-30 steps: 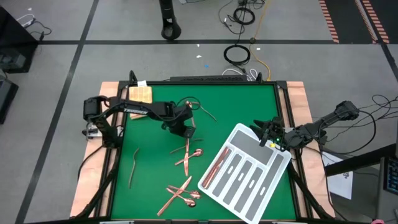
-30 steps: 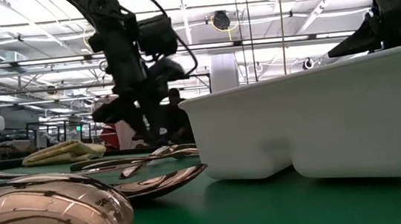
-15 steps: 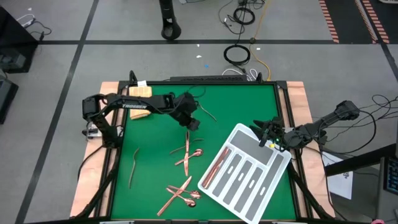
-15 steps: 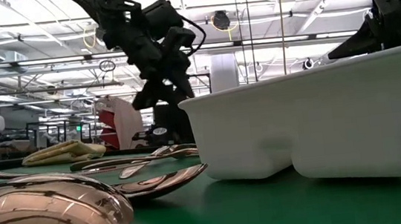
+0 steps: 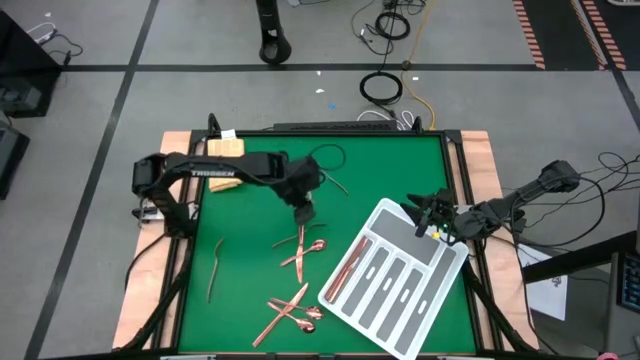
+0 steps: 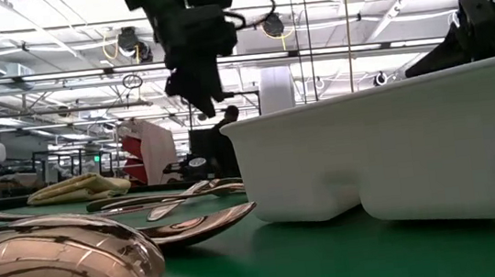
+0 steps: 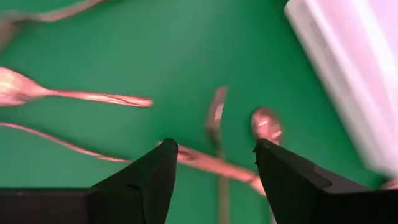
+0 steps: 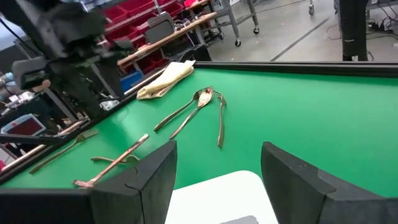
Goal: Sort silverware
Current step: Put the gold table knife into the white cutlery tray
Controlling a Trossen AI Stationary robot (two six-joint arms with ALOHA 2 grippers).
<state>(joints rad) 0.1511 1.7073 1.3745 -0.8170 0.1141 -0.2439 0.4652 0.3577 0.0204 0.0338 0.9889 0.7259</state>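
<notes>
Copper silverware lies flat on the green table: two crossed pieces in the middle, a cluster near the front, one piece at the left and a few farther back. A few pieces lie in the white tray. My left gripper hangs open above the crossed pieces, clear of them. My right gripper waits open over the tray's far corner.
A yellow-tan folded cloth lies at the table's far left corner. The tray stands slanted at the right front. A spoon bowl lies close to the low camera. Bare green surface shows at the far right.
My left gripper has risen from close to the table and swung round, shifting a little toward the table's right edge; it now points down over the crossed pieces. The silverware on the table lies as it did.
</notes>
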